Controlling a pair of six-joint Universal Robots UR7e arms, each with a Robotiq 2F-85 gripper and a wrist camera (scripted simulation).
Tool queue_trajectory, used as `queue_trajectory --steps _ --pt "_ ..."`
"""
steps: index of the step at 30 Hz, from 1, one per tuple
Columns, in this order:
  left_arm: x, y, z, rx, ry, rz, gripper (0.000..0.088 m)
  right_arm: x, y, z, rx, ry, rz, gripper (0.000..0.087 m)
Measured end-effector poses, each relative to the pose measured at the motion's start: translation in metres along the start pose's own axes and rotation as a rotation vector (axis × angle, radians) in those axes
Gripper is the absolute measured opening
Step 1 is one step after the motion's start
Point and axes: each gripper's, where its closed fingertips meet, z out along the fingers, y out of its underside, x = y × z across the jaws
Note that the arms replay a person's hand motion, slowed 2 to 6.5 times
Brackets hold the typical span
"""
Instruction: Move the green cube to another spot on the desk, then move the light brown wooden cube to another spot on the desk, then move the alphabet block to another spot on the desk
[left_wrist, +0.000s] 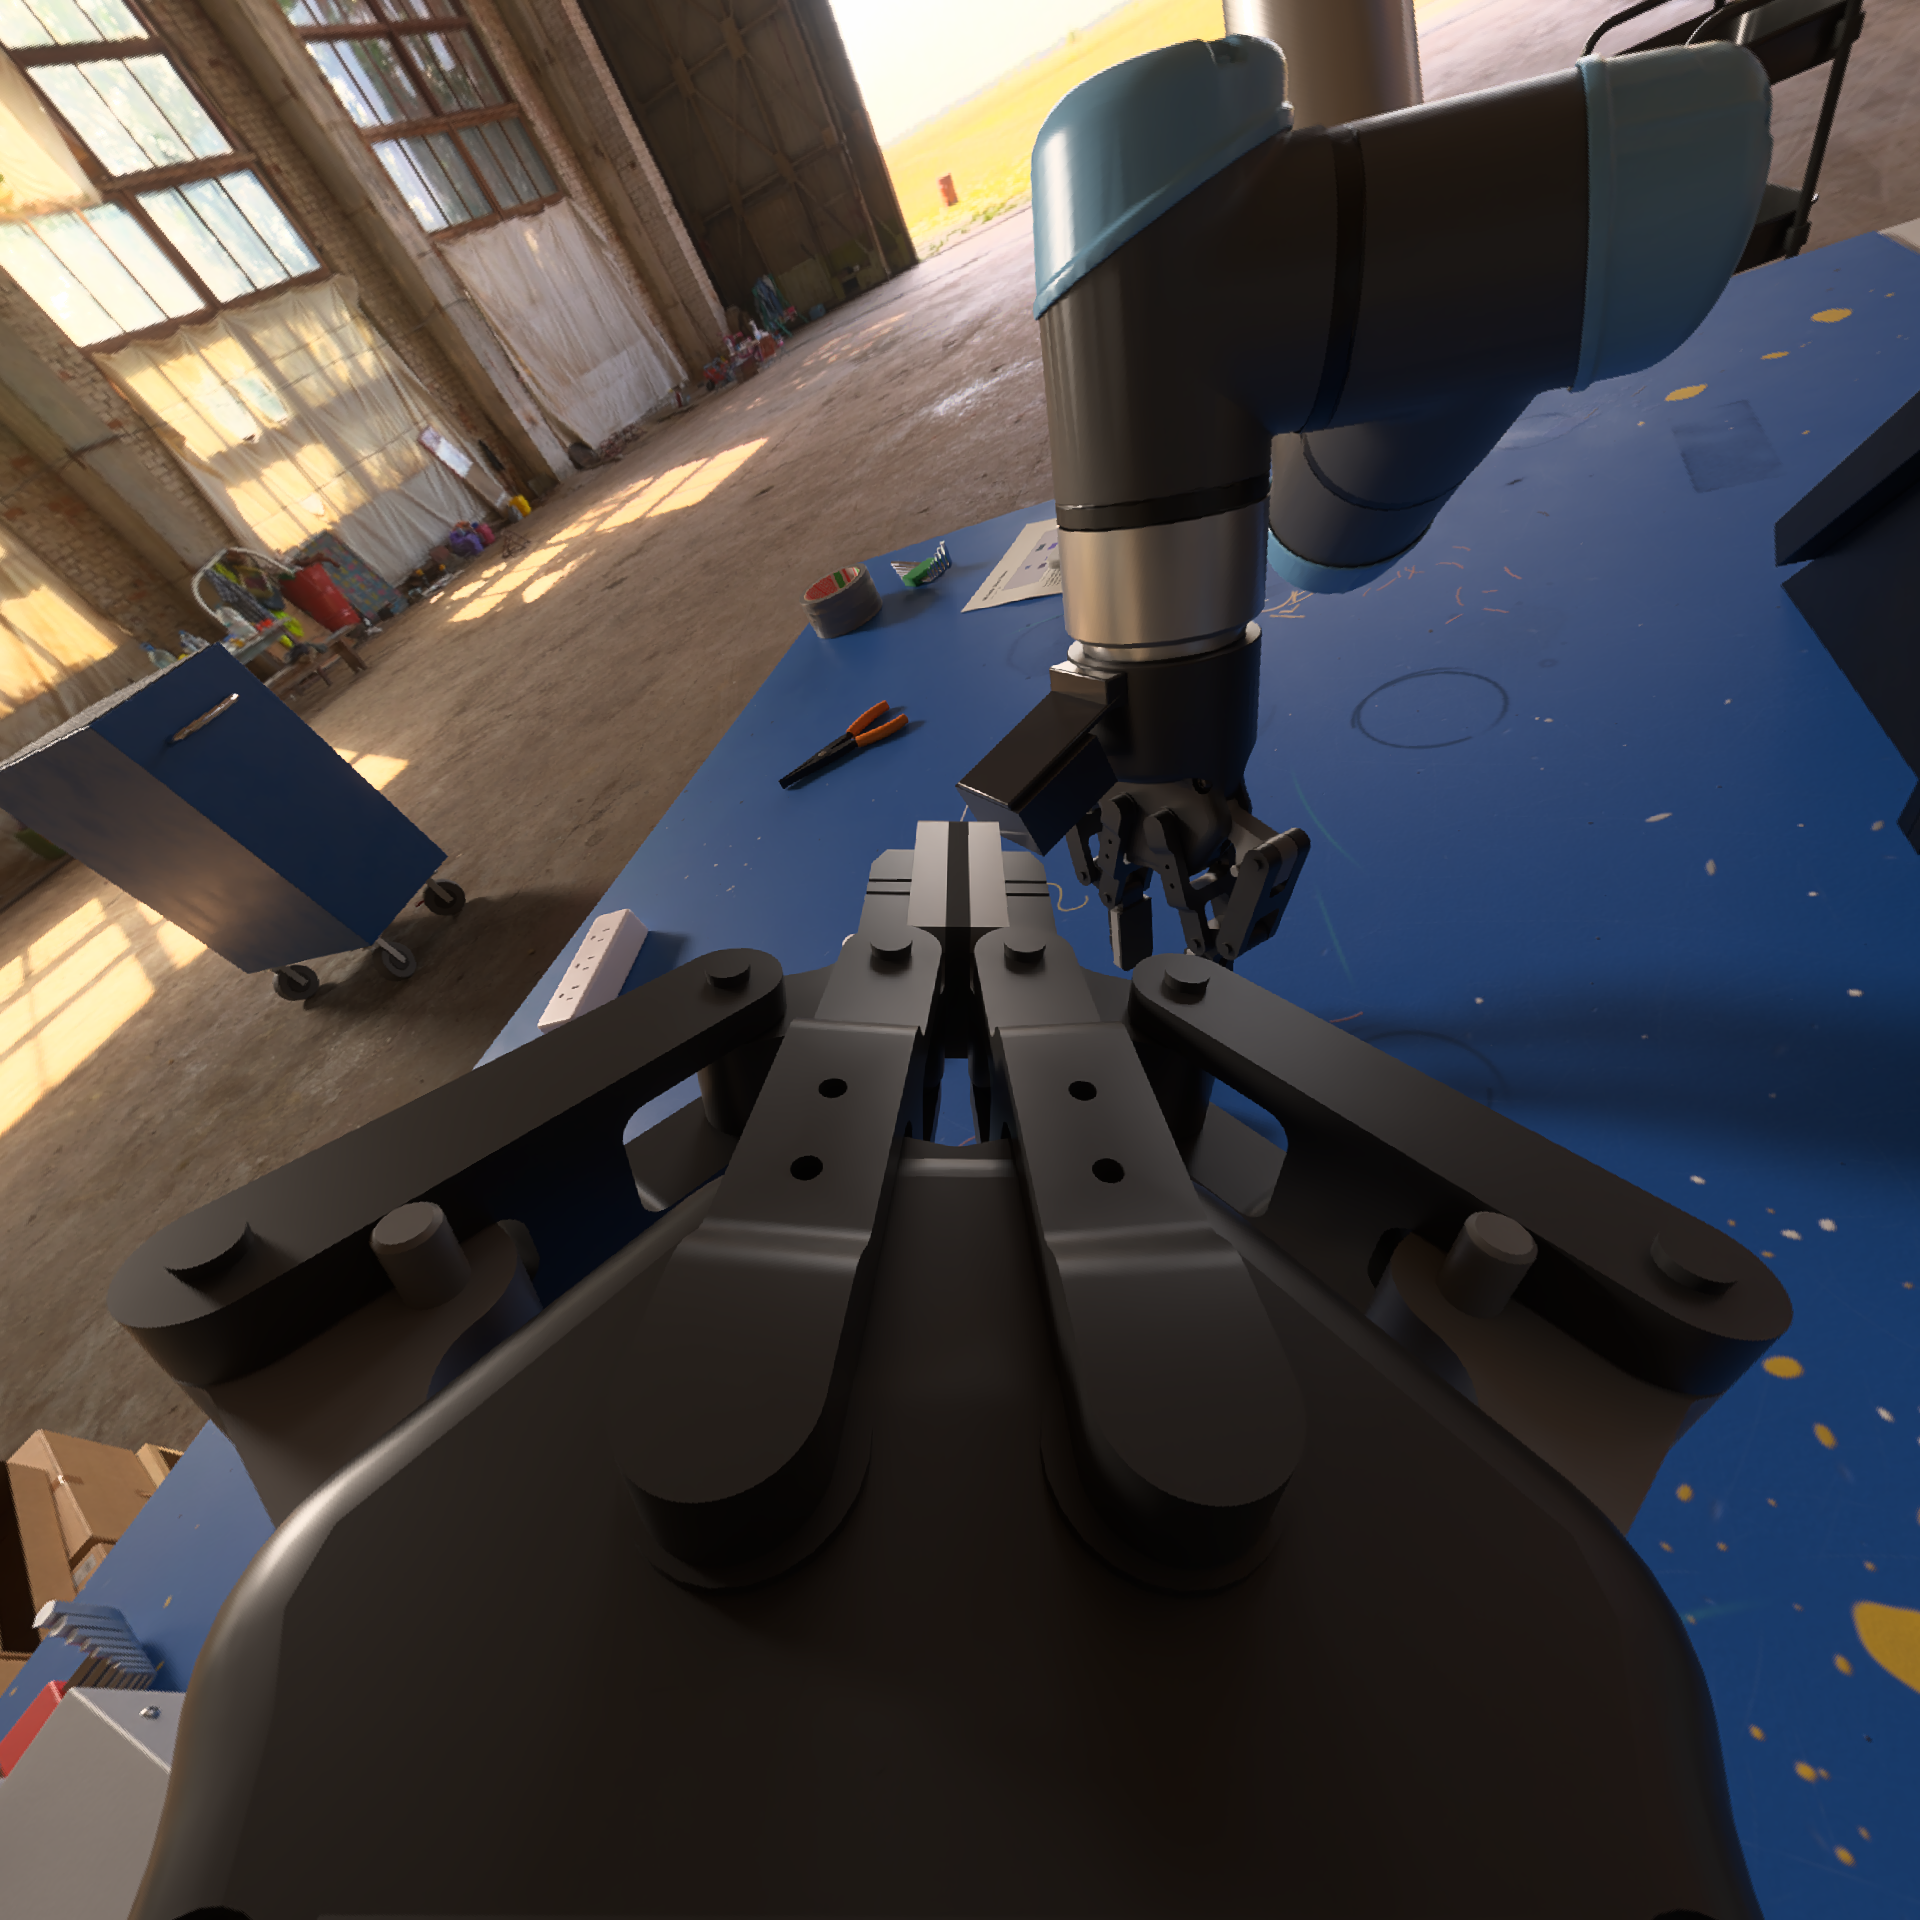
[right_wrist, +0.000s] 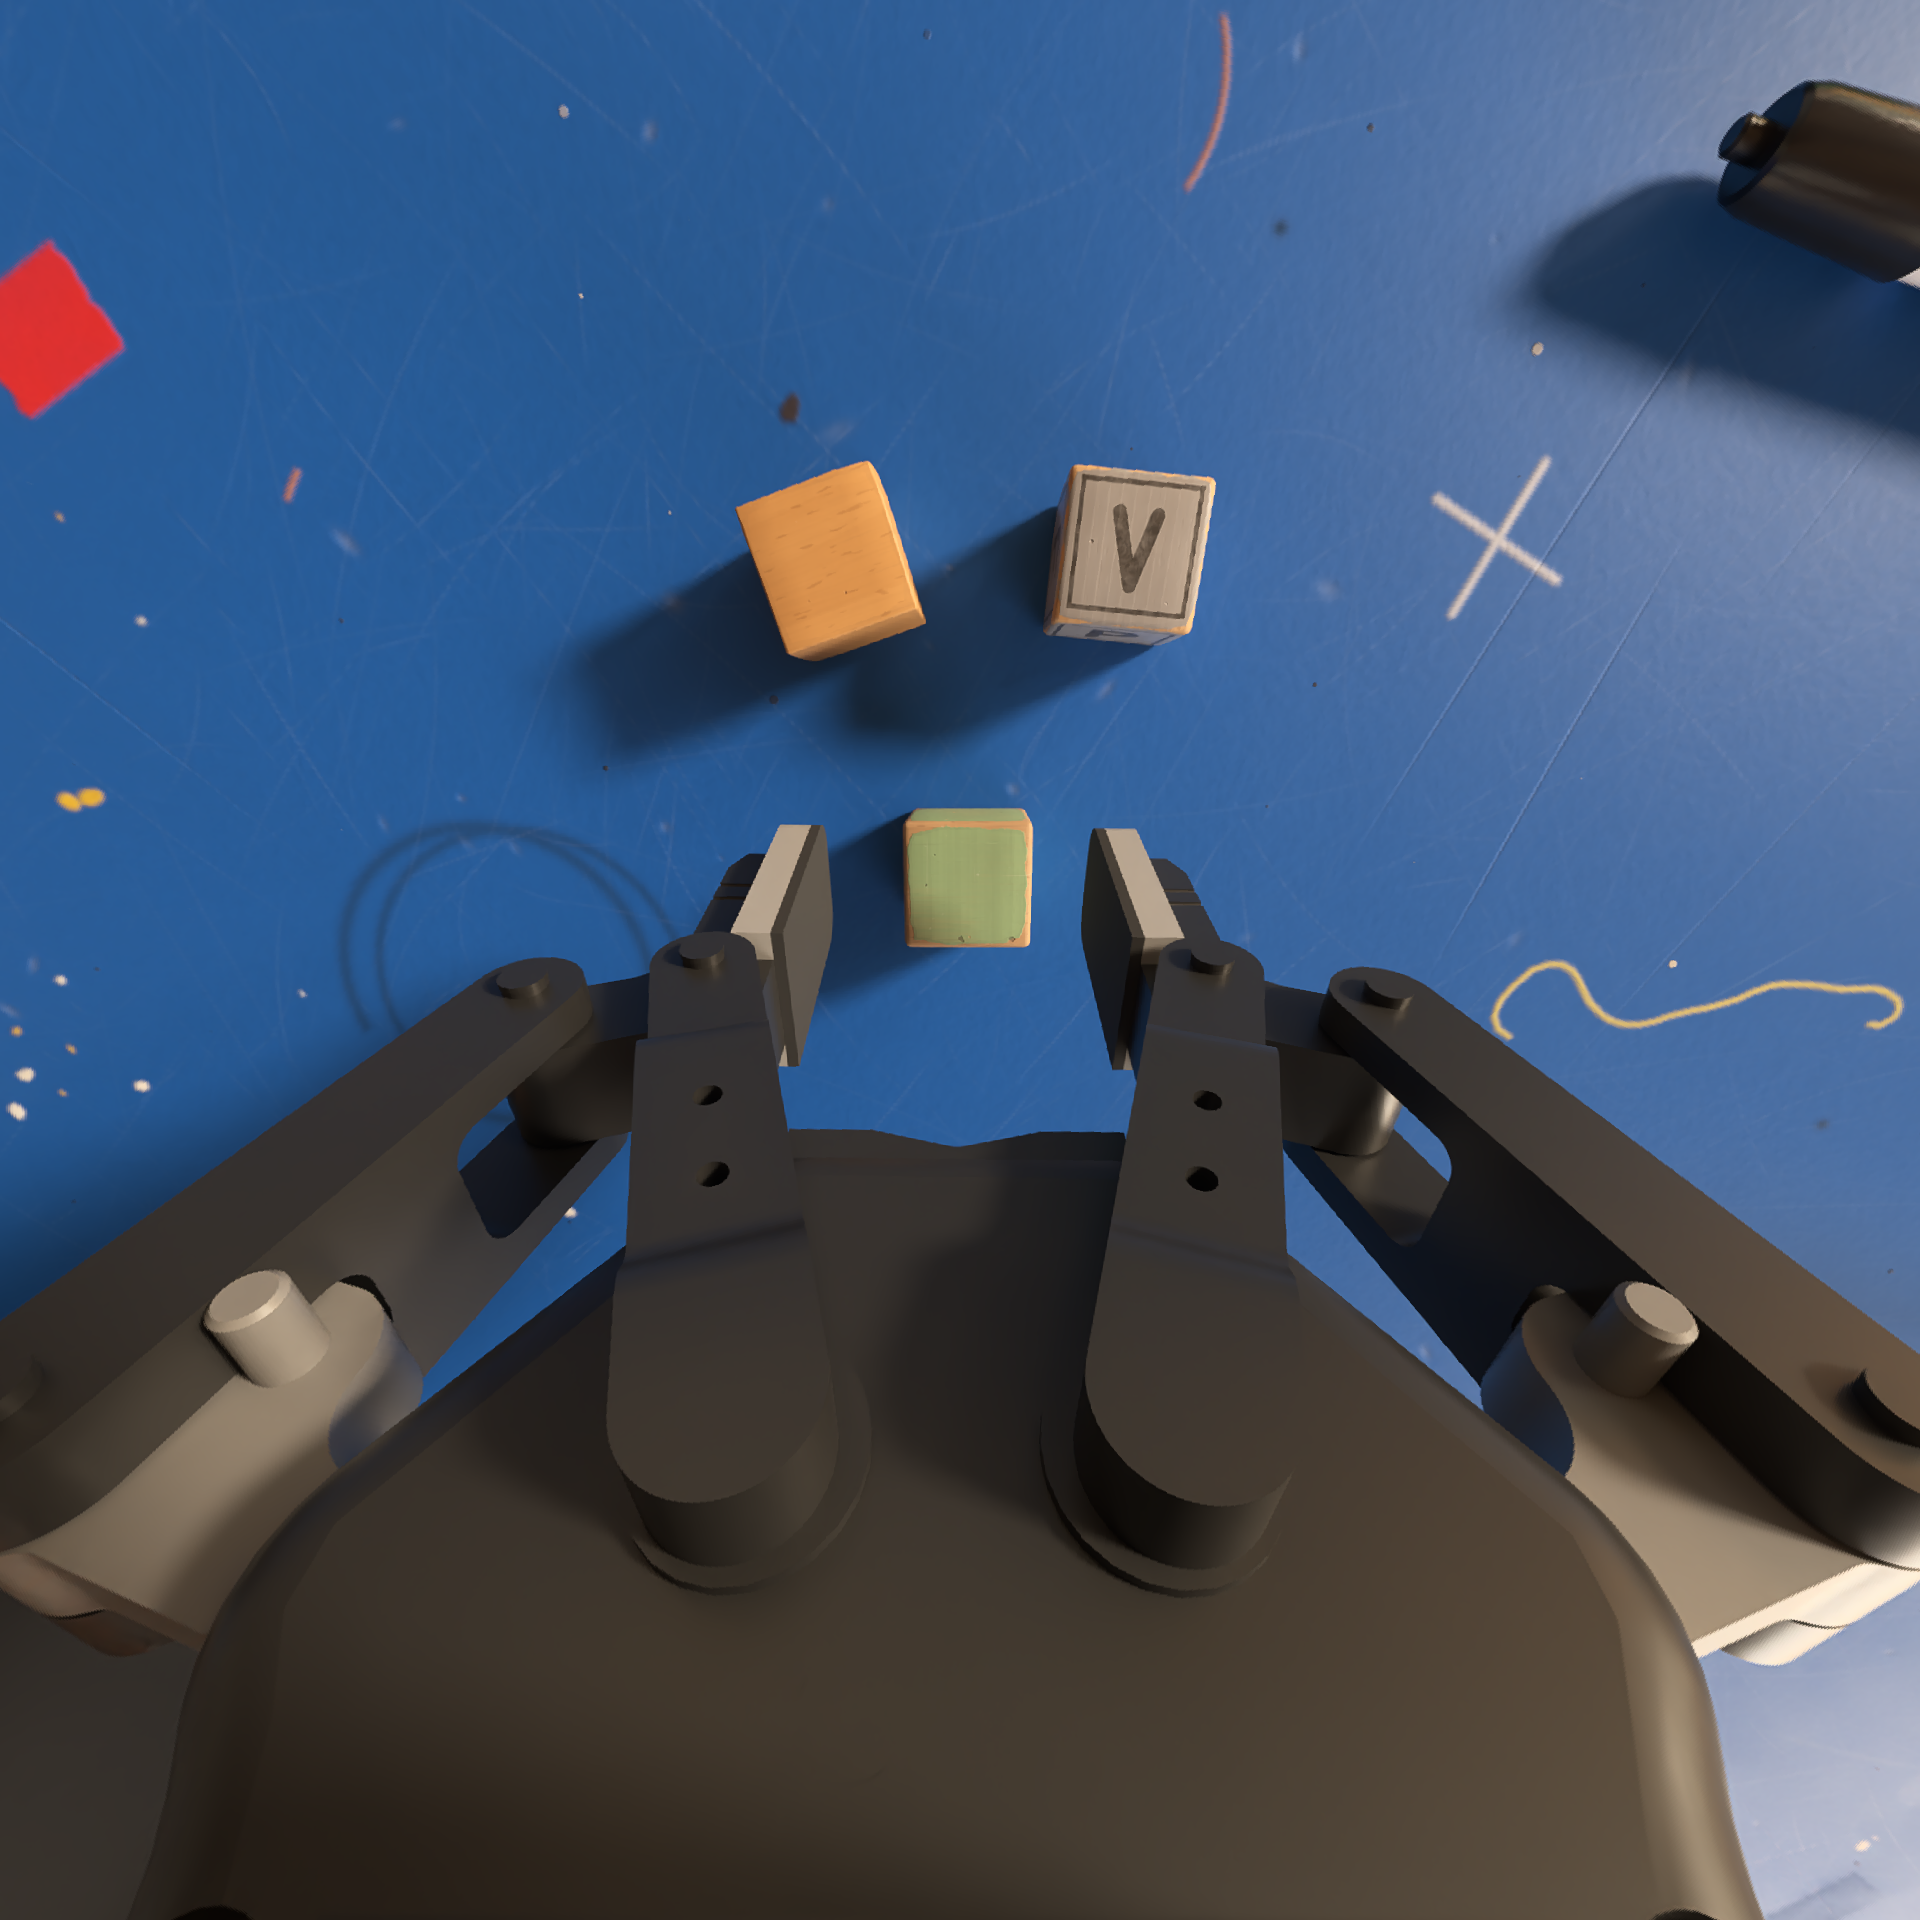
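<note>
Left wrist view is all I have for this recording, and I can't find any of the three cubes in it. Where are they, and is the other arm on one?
Observer: In the right wrist view, the green cube sits on the blue desk between the open fingers of the right gripper, with a gap on each side.
Operator: And the other two?
Observer: The light brown wooden cube and the alphabet block stand side by side beyond the green one, apart from each other.
Operator: Anything else close by?
Observer: A white cross mark lies to the right of the alphabet block.
</note>
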Motion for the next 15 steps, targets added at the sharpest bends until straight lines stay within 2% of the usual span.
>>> queue_trajectory --steps 15 --pt "0.0017 0.0016 0.0021 -0.009 0.008 0.000 0.0000 0.0027 0.0064 0.0068 -0.070 0.061 -0.035 0.0480"
